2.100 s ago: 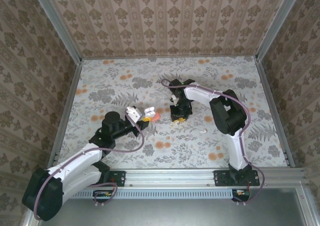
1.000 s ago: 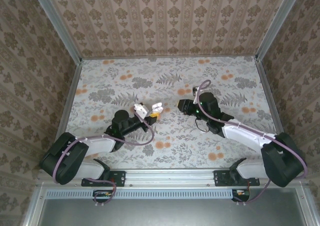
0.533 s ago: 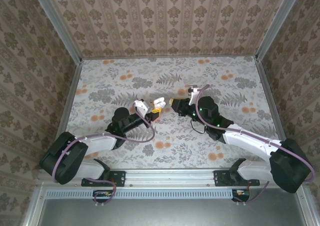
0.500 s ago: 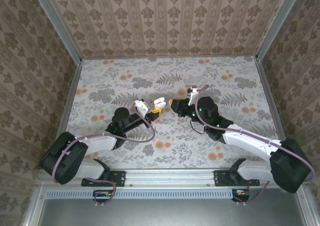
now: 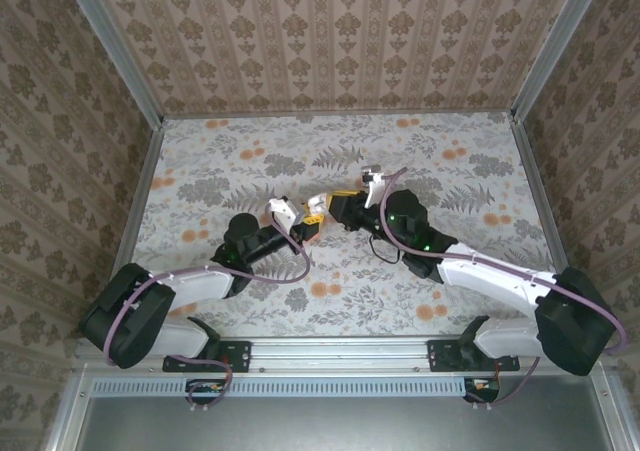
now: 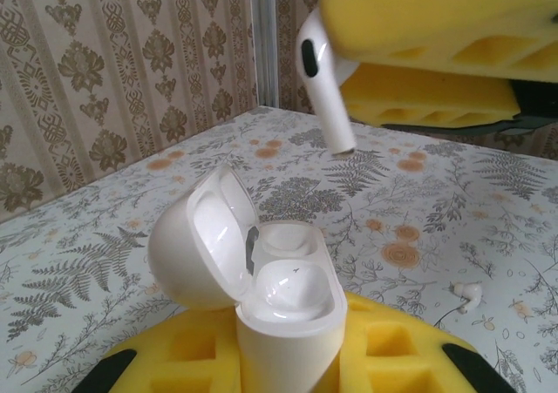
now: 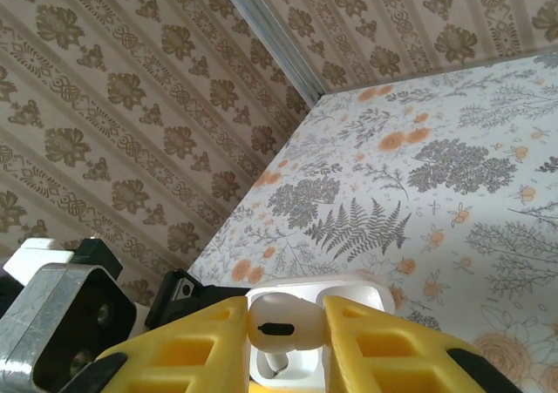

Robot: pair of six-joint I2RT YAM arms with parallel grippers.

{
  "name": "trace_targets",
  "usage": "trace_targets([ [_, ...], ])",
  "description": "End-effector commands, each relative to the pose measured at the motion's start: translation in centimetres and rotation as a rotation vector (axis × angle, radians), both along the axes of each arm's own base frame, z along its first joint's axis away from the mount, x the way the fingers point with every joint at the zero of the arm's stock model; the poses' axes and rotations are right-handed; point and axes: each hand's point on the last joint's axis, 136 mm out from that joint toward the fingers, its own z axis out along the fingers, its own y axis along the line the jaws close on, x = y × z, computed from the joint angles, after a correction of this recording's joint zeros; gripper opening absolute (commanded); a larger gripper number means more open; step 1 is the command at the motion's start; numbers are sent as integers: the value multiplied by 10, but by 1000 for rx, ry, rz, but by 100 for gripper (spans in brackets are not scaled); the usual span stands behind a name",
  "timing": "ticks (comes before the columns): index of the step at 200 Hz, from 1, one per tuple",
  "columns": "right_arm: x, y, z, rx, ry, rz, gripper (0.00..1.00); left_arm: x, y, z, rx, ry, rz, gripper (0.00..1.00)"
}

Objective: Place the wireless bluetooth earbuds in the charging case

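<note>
The right gripper [image 7: 286, 348] is clenched on a white earbud [image 7: 272, 319]. Its yellow foam pads [image 7: 192, 354] pinch the rounded head, so the stem is left free. In the left wrist view that stem points downward, above and a little to the right of the open charging case [image 6: 283, 299], not yet touching it. The left gripper [image 6: 286, 367] is clamped on the lower body of the case, with the lid [image 6: 205, 240] swung back to the left and the wells looking empty. The earbud is likely very light, rigid and glossy, so it could twist or squirt out of a pinch on its curved head. The soft foam should help, and holding the head is the sensible choice because the stem must enter the well first. The case looks equally smooth and light, and its hinge is probably the weak point. It is best gripped on the body below the seam, never by the lid. Another white earbud [image 6: 469, 295] lies on the floral worktop [image 6: 418, 201], well apart to the right.
</note>
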Motion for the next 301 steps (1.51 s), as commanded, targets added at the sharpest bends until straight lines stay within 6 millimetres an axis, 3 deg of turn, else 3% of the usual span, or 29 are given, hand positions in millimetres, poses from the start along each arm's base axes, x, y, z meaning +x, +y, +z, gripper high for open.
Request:
trace_targets([
  [1,5,10,18,27,-49,7,26,-2,-4,31,-72,-56,-16,11],
  [78,4,32,11,33,-32,58,26,-2,0,36,-86,-54,2,11],
  [210,-2,38,0,21,1,84,26,0,2,39,-100,-53,19,10],
  [294,-2,36,-14,-14,42,68,26,0,1,46,-109,-64,16,11],
  [301,0,38,-27,-35,65,69,27,0,1,46,-109,-65,17,11],
])
